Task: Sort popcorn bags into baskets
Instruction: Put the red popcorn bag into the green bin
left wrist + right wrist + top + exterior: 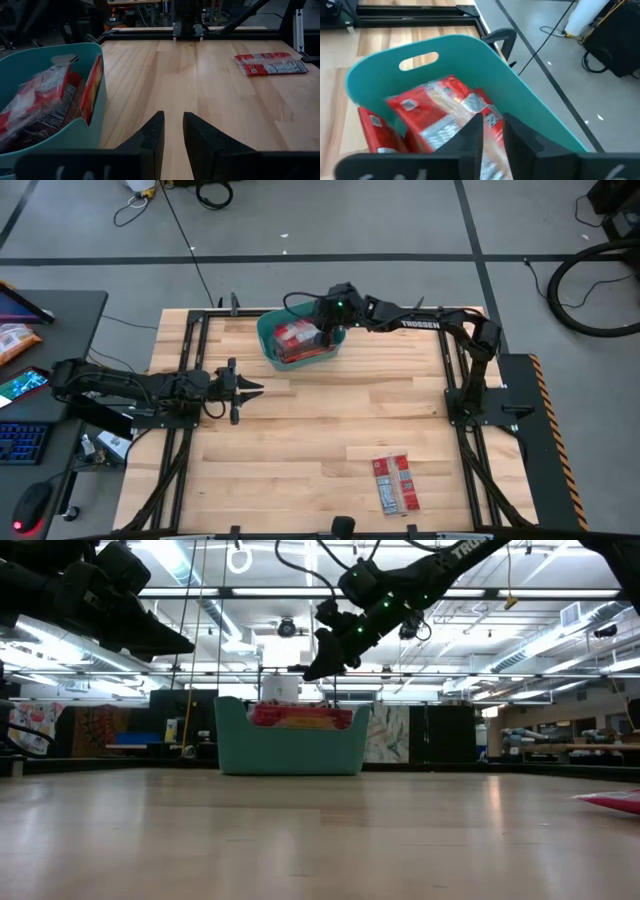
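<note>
One popcorn bag lies on the desk [300, 440] at about 5 o'clock, long axis running near-far w/ a slight tilt; the rest sit piled in the teal basket [268, 340] at 12 o'clock. Right gripper [329, 332] hangs over the basket, fingers a narrow gap apart, nothing held. Left gripper [250, 389] waits at 9 o'clock, fingers slightly apart, empty. Loose bag lies on the right arm's side, so prob. its reach.

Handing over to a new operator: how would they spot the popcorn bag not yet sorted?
On the wooden table, look at the corner farthest from the teal basket. One red popcorn bag lies flat there, the only bag outside the basket.
</note>
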Motion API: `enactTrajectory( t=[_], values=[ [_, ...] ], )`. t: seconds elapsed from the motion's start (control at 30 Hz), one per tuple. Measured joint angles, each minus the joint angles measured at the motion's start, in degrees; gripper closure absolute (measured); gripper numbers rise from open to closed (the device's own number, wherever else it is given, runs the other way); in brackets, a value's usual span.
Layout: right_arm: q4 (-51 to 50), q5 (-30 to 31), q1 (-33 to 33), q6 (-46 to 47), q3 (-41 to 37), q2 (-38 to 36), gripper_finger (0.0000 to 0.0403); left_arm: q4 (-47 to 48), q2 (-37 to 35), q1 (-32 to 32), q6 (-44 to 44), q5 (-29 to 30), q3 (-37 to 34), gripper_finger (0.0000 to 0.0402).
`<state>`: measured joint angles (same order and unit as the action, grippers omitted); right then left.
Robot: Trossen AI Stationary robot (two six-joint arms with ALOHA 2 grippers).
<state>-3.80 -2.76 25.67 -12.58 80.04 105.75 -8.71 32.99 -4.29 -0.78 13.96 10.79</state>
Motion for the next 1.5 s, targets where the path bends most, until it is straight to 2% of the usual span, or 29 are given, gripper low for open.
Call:
enactTrajectory(
  t=[0.17,0.3,0.6,0.93,1.07,1.17,1.23,1.33,1.5],
  values=[
    [-4.76,-0.06,-2.31,0.44,3.13,-0.29,0.0299,0.0,0.02,0.0,0.0,0.0,0.0,0.0326],
    [-12.89,-0.95,-5.78,1.49,6.31,-0.37,0.0292,0.02,0.0,-0.02,0.0,0.02,0.0,0.0326],
    [-28.34,-13.61,-17.38,6.33,6.33,-0.39,0.0292,0.09,0.01,-0.01,0.0,0.0,0.01,0.0326],
    [-44.78,-14.16,-32.22,23.76,4.19,-0.33,0.0295,0.44,0.01,0.0,-0.07,0.0,0.0,0.0326],
    [-49.95,-17.35,-37.91,32.33,2.04,-0.33,0.0295,0.97,0.02,-0.01,-0.33,0.01,0.01,0.0326],
    [-50.7,-20.72,-41.55,37.22,-0.1,-0.33,0.0295,0.99,0.0,-0.01,-0.41,0.0,0.0,0.0326],
    [-49.88,-20.87,-43.76,39.94,-2.23,-0.33,0.0295,0.98,0.0,-0.01,-0.45,0.0,0.0,0.0326],
    [-46.35,-21.86,-46.49,45.09,-6.23,-0.33,0.0295,0.98,0.0,-0.02,-0.5,0.0,0.0,0.0326],
    [-40.08,-27.4,-49.35,49.82,-12.37,-0.33,0.0295,1.01,0.02,-0.02,-0.52,0.0,0.0,0.0326]
  ],
)
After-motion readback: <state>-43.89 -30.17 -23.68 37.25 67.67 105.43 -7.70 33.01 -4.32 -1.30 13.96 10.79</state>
